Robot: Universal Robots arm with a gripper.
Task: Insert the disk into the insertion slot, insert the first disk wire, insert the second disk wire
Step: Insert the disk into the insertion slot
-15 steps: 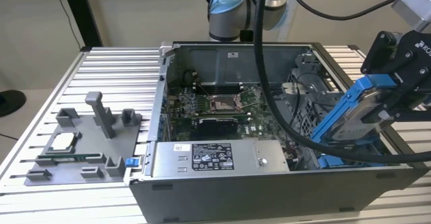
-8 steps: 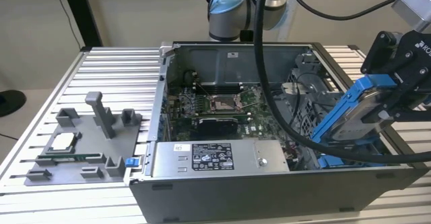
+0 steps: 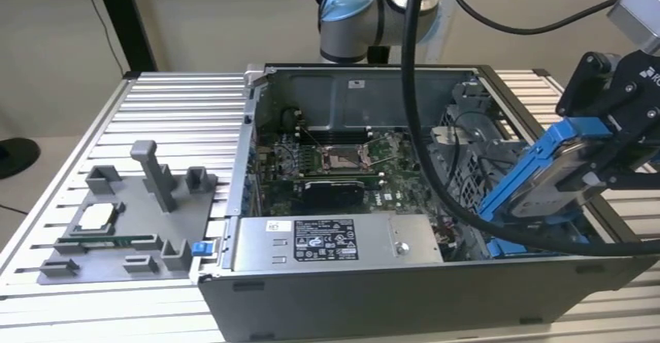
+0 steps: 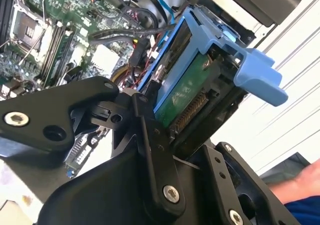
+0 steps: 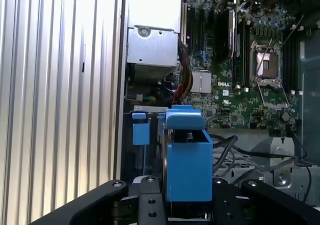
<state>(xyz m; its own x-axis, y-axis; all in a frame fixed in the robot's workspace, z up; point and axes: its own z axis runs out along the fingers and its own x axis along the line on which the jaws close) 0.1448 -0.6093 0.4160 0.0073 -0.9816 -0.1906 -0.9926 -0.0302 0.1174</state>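
Here the disk [image 3: 528, 177] sits clamped in the end effector [image 3: 595, 174].

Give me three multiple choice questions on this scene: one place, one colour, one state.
1. Where is the disk? A on the table; B tilted over the open case; C on the silver box.
2. What colour is its caddy? A red; B blue; C black.
3. The gripper is: A open; B shut on nothing; C shut on the disk.
Key: 1 B, it leans above the case's edge in the exterior view; 2 B, bright blue in both wrist views; 3 C, it clamps the caddy in the first wrist view.
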